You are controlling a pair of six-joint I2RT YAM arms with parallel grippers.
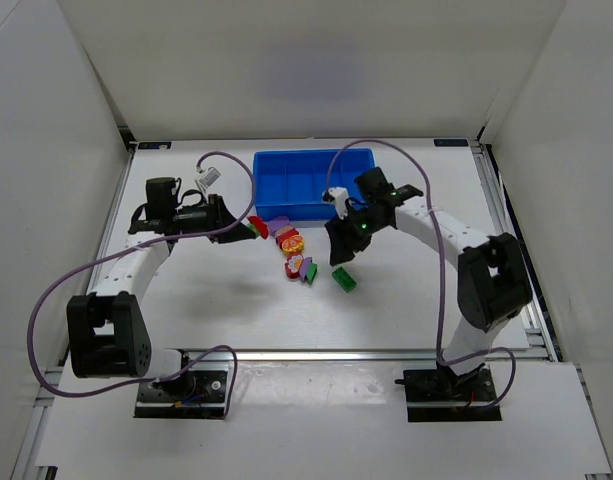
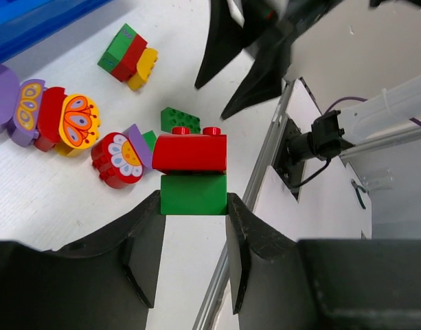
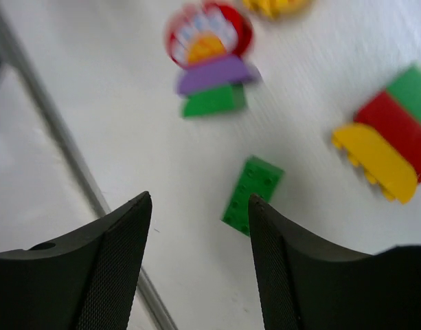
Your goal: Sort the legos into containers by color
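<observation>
Between the two arms, at mid-table (image 1: 236, 310), the loose legos (image 1: 296, 256) lie in a short row running from far-left to near-right.

Just left of that row, the left gripper (image 2: 193, 199) has its fingers pressed against the sides of a green block that carries a red studded block. This red-and-green pair (image 2: 190, 172) has its long axis spanning the jaws, and its studs point away from the wrist camera. It is off the table.

The right gripper (image 3: 200, 206) has its fingers spread with nothing between them. Below it a flat green brick (image 3: 251, 194) lies studs-up on the table, its long axis roughly in line with the fingers. In the top view it slants just right of the row.

The blue tray (image 1: 276, 185) sits at the far side, long axis left to right, with four compartments side by side. Only blue floor shows in them, and the right end is partly hidden by the right arm. The farthest legos lie just beside its near rim.

White table extends from the row toward the bases and to either side. A metal rail (image 1: 489, 185) bounds the right edge.
</observation>
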